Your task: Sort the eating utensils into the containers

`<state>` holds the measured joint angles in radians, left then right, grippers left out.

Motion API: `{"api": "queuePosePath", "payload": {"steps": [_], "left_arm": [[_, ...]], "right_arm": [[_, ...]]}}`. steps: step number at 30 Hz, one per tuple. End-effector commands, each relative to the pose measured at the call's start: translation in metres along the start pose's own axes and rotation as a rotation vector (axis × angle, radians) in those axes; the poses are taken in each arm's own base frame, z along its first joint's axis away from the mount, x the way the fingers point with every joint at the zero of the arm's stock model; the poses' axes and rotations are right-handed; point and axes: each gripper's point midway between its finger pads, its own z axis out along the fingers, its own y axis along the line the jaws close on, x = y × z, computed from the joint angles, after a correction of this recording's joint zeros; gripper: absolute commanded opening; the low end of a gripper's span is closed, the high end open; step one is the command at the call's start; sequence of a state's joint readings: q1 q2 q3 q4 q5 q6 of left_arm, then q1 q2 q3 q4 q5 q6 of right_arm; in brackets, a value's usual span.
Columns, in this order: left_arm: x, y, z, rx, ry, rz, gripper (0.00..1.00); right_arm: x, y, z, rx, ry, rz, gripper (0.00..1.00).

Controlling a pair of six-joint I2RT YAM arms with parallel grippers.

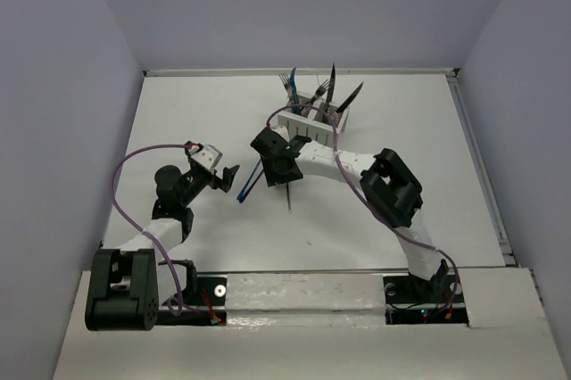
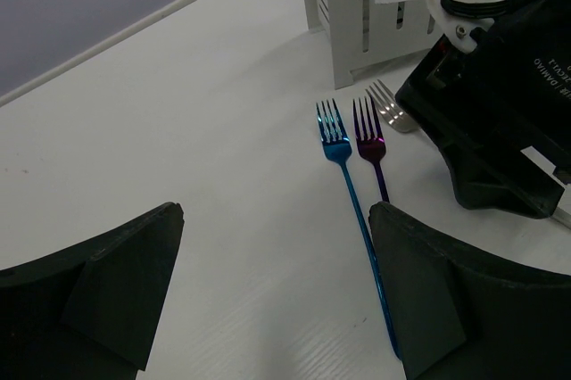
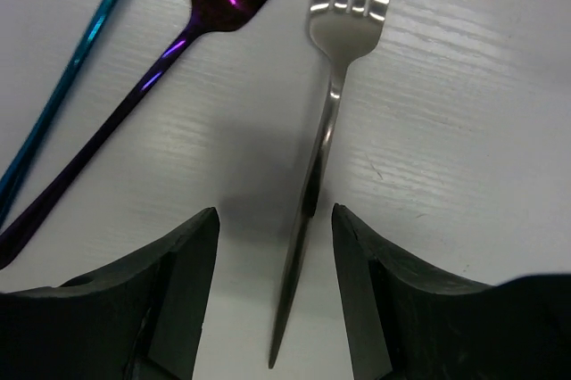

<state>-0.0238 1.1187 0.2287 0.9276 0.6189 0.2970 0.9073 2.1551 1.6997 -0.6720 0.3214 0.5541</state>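
Observation:
Three forks lie side by side on the white table: a blue fork (image 2: 348, 184), a purple fork (image 2: 370, 144) and a silver fork (image 2: 393, 111). My right gripper (image 3: 275, 237) hangs low over the silver fork (image 3: 335, 86). It is open, its jaws straddling the handle with a gap on each side. The purple fork (image 3: 178, 50) and blue fork (image 3: 80, 50) lie to its left. My left gripper (image 2: 277, 291) is wide open over bare table, and the blue fork's handle runs past its right finger. The white slotted caddy (image 1: 314, 117) behind holds several utensils (image 1: 321, 90) upright.
The right arm's black wrist (image 2: 500, 130) stands between my left gripper and the caddy (image 2: 343, 14). Grey walls close in the table on the left, back and right. The arm bases sit at the near edge.

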Motion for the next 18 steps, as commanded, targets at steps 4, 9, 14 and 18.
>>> {"api": "queuePosePath", "payload": {"steps": [4, 9, 14, 18], "left_arm": [[-0.018, 0.006, 0.000, -0.017, -0.065, 0.051, 0.99], [-0.017, 0.007, 0.000, -0.023, -0.063, 0.048, 0.99], [-0.018, 0.007, 0.000, -0.023, -0.064, 0.047, 0.99], [-0.018, 0.007, 0.000, -0.022, -0.064, 0.049, 0.99]], "right_arm": [[0.005, -0.035, 0.032, 0.091, 0.092, 0.035, 0.56], [-0.004, -0.041, 0.041, 0.095, 0.075, 0.030, 0.40], [0.002, -0.044, 0.037, 0.086, 0.082, 0.027, 0.08], [0.015, -0.055, 0.025, 0.097, 0.090, 0.031, 0.00]]}}
